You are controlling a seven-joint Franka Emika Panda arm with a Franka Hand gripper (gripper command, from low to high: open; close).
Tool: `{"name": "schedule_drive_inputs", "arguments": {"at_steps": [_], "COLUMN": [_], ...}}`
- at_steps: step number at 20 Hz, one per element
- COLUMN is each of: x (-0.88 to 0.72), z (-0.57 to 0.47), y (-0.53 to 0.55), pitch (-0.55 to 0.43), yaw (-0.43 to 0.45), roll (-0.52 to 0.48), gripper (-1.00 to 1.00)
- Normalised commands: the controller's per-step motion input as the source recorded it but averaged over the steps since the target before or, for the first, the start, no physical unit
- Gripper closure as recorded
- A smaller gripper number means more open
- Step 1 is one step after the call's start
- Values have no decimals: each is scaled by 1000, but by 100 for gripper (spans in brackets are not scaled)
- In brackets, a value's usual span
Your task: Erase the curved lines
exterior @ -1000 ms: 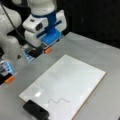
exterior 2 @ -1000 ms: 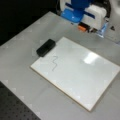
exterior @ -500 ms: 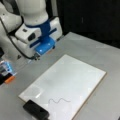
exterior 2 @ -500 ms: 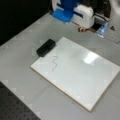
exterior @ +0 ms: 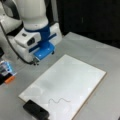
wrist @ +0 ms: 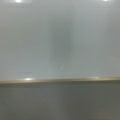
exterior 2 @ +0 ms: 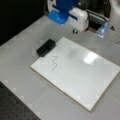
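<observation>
Approach step: I am hovering my gripper (exterior: 36, 61), jaws open, over the whiteboard's (exterior: 75, 77) far edge, well apart from the unerased curve lines (exterior: 59, 100) beside the black eraser (exterior: 35, 110), which needs grasping.

The jaws are visible below the gripper's (exterior: 44, 51) blue mount.

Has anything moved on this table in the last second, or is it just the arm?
Only the arm: its blue and white gripper has drifted toward a front view's left, staying raised beyond the board's far edge and holding nothing visible. The curve lines, the white board and the black eraser stayed put.
</observation>
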Motion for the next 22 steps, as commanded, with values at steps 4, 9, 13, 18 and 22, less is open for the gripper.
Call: {"name": "schedule_drive_inputs", "arguments": {"at_steps": [4, 9, 13, 18, 22], "x": [149, 155, 220, 258, 262], "z": [-6, 66, 55, 47, 28], "y": [-367, -266, -291, -324, -323], "pitch": [105, 124, 155, 154, 141], "yaw": [199, 212, 263, 243, 220], "roll": [-176, -132, -90, -61, -48], "gripper": [-100, -100, -100, -100, -100]}}
